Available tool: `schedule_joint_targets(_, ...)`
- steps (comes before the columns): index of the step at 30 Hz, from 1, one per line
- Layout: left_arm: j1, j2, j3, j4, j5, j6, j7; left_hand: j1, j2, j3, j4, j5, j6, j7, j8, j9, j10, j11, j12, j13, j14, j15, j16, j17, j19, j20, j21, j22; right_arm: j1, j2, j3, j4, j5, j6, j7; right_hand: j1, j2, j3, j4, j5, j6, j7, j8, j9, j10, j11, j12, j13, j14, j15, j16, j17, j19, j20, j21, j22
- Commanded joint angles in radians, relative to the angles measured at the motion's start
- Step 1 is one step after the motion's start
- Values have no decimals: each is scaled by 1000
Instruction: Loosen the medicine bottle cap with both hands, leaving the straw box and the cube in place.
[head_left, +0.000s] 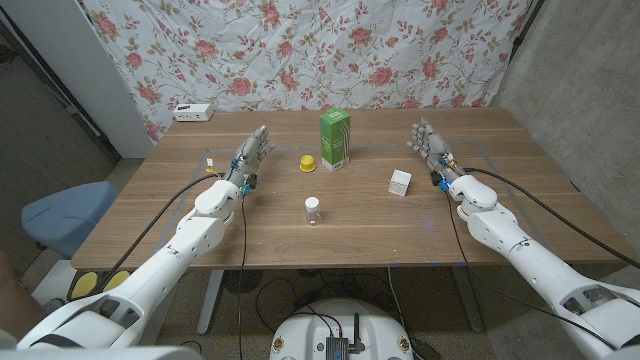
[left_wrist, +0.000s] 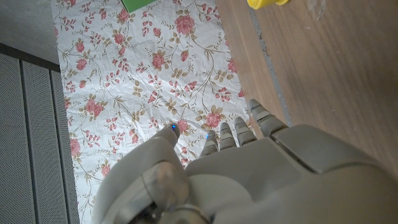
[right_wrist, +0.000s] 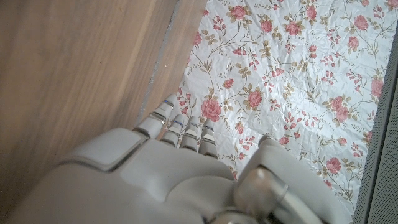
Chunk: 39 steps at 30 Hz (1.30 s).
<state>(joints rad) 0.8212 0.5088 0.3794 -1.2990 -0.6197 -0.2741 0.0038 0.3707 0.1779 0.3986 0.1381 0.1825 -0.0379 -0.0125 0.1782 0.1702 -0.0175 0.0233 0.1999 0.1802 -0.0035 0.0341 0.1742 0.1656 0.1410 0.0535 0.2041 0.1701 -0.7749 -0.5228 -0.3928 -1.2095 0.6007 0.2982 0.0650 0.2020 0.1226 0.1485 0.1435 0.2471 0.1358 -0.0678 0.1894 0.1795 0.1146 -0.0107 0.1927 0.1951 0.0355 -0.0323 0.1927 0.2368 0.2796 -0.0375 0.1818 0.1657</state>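
Note:
A small clear medicine bottle (head_left: 313, 210) with a white cap stands upright in the middle of the table, nearer the front. Behind it a yellow cap (head_left: 307, 162) lies on the wood, also seen in the left wrist view as the yellow cap (left_wrist: 267, 3). The green straw box (head_left: 335, 139) stands upright at centre back, and the white cube (head_left: 400, 182) sits to its right. My left hand (head_left: 252, 152) hovers at the left, fingers apart, holding nothing. My right hand (head_left: 430, 140) stands at the right, open and empty. Both hands are well away from the bottle.
A white device (head_left: 192, 112) lies at the table's back left corner. A floral cloth (head_left: 300, 50) hangs behind the table. A blue stool (head_left: 60, 215) stands off the left edge. A small orange bit (head_left: 210, 159) lies near my left hand.

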Motion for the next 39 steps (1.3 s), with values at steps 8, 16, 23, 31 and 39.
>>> schedule_joint_targets(8, 25, 41, 8, -100, 38, 56, 54, 13, -17, 7, -16, 2, -11, -9, 2, 4, -14, -6, 0, 1, -3, -3, 1, 1, -2, 3, -7, 2, 22, 15, -5, 35, -24, 40, -9, 5, 1, 9, -6, 6, 5, -1, 2, 3, 8, 1, 3, 1, 8, -21, 5, -3, 12, -54, 7, 1)
schedule_joint_targets(16, 69, 88, 4, -205, 61, 112, 99, 16, -23, 10, -27, 1, -18, -12, -1, 3, -19, -13, -3, 1, -10, -9, -2, 0, -7, 8, -10, 2, 20, 18, -2, 38, -16, 44, -2, 5, 1, 10, -8, 8, 7, 0, 2, 3, 12, -1, 4, 0, 12, -26, 6, -6, 15, -57, 7, 1)
schedule_joint_targets(23, 104, 118, -7, -258, 71, 118, 113, 16, -26, 11, -32, 0, -19, -14, 0, 3, -23, -17, -4, 1, -13, -15, -2, 0, -11, 8, -12, 2, 29, 27, -5, 60, -19, 54, 2, 6, -2, 9, -11, 8, 11, 3, 3, 3, 17, 3, 6, -1, 18, -27, 8, -10, 19, -56, 8, 1)
schedule_joint_targets(31, 146, 175, -27, -337, 66, 151, 104, 19, -39, 9, -45, -2, -23, -22, -1, 3, -27, -24, -6, 1, -17, -22, -3, 0, -20, 8, -15, 2, 36, 40, -9, 77, -28, 66, -9, 14, -16, 8, -23, 9, 21, 4, 6, 2, 27, 5, 8, -3, 25, -25, 8, -17, 26, -56, 9, 0)
schedule_joint_targets(39, 187, 227, -53, -389, 49, 154, 74, 20, -63, 0, -63, -4, -43, -40, -5, 3, -37, -30, -8, 1, -28, -31, -4, 0, -32, 10, -19, 1, 44, 45, -15, 79, -44, 65, -29, 26, -33, 6, -38, 10, 26, 7, 6, 2, 33, 3, 9, -4, 30, -23, 8, -23, 31, -55, 10, 0)
